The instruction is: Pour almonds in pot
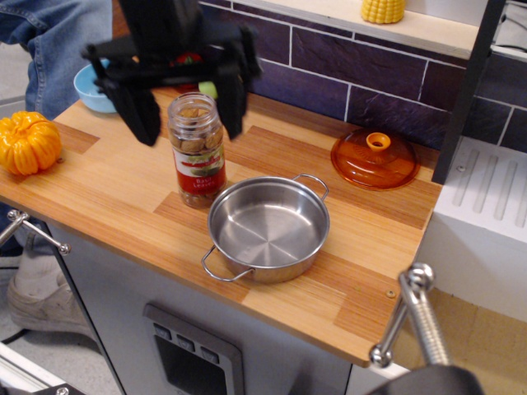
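The clear jar with a red-and-white label stands upright on the wooden counter, just left of the pot. The almonds show through its upper part. The pot is shiny steel with two wire loop handles, and nothing shows inside it. My black gripper hangs open above the counter, blurred by motion. One finger shows left of the jar's top and the other shows right of it. The fingers do not touch the jar, and I cannot tell how far in front of or above it they are.
An orange pumpkin sits at the counter's left end. A light-blue bowl is partly hidden behind the gripper. An orange glass lid lies at the back right. A person in jeans stands at the far left. A metal rod juts up in the foreground.
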You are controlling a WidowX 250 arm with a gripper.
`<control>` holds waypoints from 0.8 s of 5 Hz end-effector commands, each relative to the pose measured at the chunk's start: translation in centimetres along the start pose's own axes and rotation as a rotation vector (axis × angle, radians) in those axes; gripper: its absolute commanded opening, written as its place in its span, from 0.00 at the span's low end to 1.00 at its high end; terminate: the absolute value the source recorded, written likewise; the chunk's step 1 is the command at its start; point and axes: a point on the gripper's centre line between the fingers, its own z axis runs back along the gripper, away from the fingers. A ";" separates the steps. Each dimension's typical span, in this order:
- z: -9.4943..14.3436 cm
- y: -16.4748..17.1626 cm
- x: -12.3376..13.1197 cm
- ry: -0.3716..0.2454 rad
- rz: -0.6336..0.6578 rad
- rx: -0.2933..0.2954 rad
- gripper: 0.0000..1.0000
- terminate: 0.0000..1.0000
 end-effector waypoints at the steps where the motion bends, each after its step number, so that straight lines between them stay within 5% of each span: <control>1: 2.1 1.7 5.2 0.068 0.165 -0.076 1.00 0.00; 3: 1.6 2.6 9.0 0.225 0.222 -0.078 1.00 0.00; 4: -0.7 3.2 9.4 0.311 0.222 -0.019 1.00 0.00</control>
